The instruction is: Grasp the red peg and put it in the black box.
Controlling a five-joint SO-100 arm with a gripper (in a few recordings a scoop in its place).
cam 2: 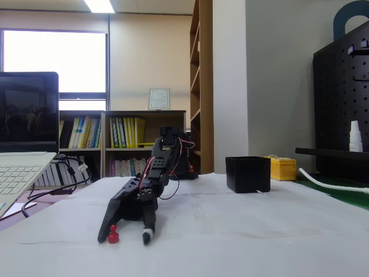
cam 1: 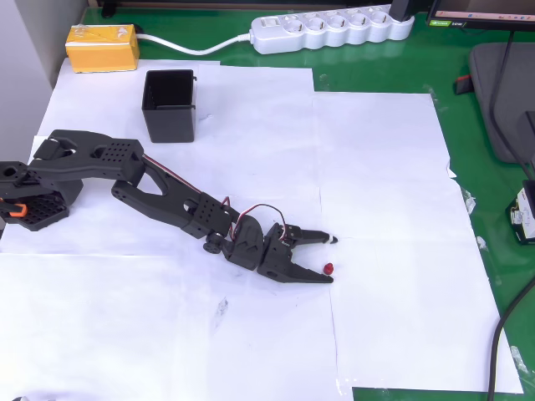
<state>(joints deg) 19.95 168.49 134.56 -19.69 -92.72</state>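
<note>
While the gripper [cam 1: 330, 260] lies low over the white paper [cam 1: 384, 209] with its jaws spread, the red peg [cam 1: 328, 268] stands upright between the fingertips, just beside the lower one in the overhead view. Far back beside the arm's base, the black box [cam 1: 170, 104] stands upright; its visible interior looks empty.

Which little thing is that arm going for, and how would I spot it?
Follow the black arm across the white paper sheets to its open gripper. Between the fingertips, beside the lower one in the overhead view, stands the red peg: a tiny rounded nub, the only red thing on the paper.
</note>
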